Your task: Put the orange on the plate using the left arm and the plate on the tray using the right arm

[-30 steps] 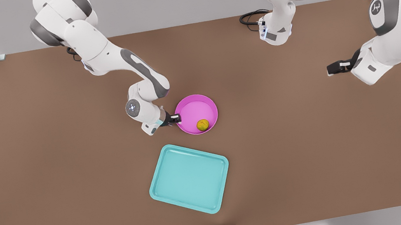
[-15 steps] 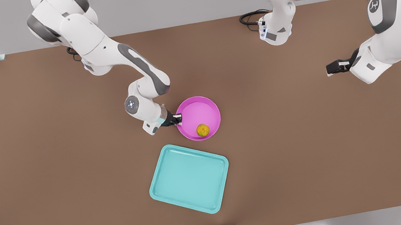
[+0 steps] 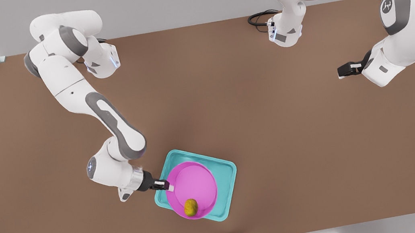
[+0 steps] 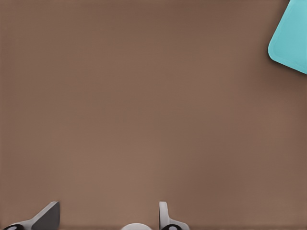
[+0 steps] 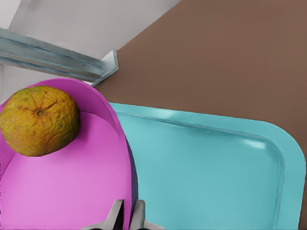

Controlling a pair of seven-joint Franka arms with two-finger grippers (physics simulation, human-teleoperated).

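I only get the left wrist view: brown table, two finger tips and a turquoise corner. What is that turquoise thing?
Observer: It is a corner of the tray. In the front view the pink plate is over it.
Visitor: Is anything in the plate?
Observer: Yes, the orange lies in it, close to the rim.
Visitor: What holds the plate?
Observer: The right gripper, shut on the plate's rim. The left gripper, whose camera you are watching, waits open at the front view's right, over the table.
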